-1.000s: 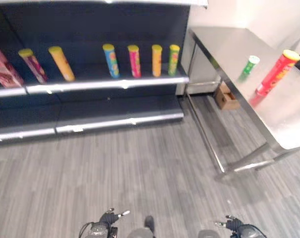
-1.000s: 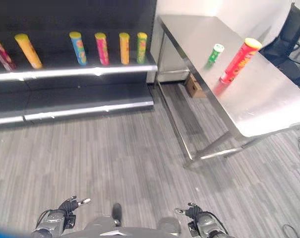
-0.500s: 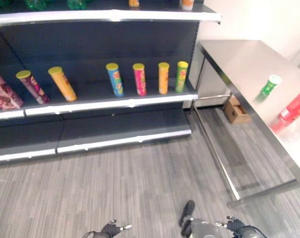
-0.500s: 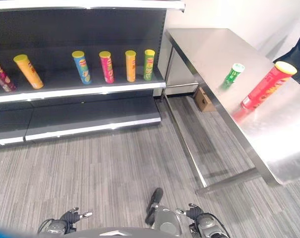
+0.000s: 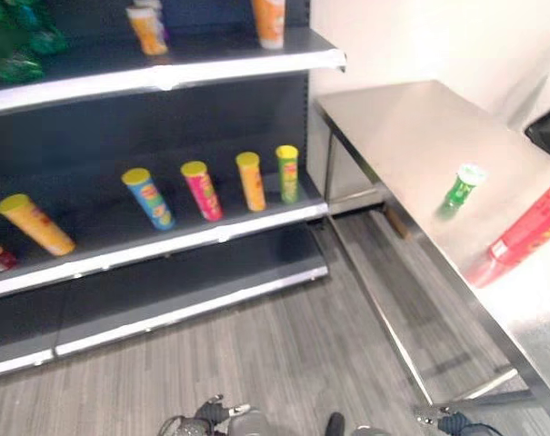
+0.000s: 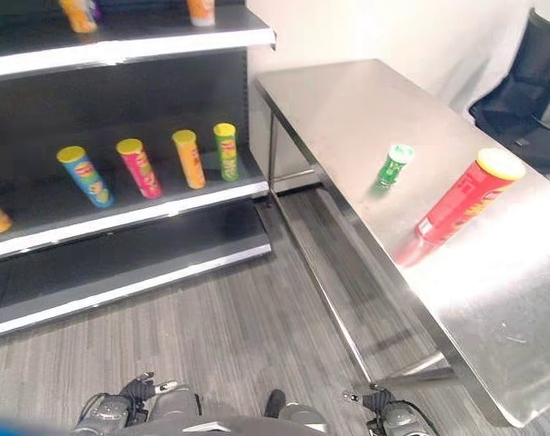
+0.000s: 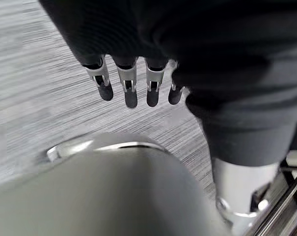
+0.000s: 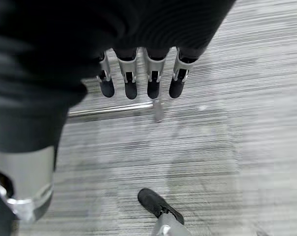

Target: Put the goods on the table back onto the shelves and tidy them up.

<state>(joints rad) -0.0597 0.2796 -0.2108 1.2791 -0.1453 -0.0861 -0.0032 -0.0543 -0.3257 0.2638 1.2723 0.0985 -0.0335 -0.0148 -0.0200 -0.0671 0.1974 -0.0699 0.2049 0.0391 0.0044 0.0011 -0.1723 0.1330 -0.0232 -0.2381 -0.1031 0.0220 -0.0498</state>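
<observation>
Against the wall, dark shelves (image 6: 120, 227) stand to the left of a steel bench (image 6: 493, 300), with grey plank floor (image 6: 256, 336) between them. On the middle shelf, blue (image 6: 85, 176), pink (image 6: 139, 167), orange (image 6: 189, 158) and green (image 6: 225, 151) tubes stand in a row, a yellow tube (image 5: 35, 223) leaning further left. On the bench, a tall red tube (image 6: 465, 196) stands upright, well apart from the shelves, with a small green can (image 6: 394, 166) near it, toward the wall. Both robot hands hang low over the floor: the left hand (image 7: 133, 83) and the right hand (image 8: 138, 78) each show straight, relaxed fingers, grasping nothing.
</observation>
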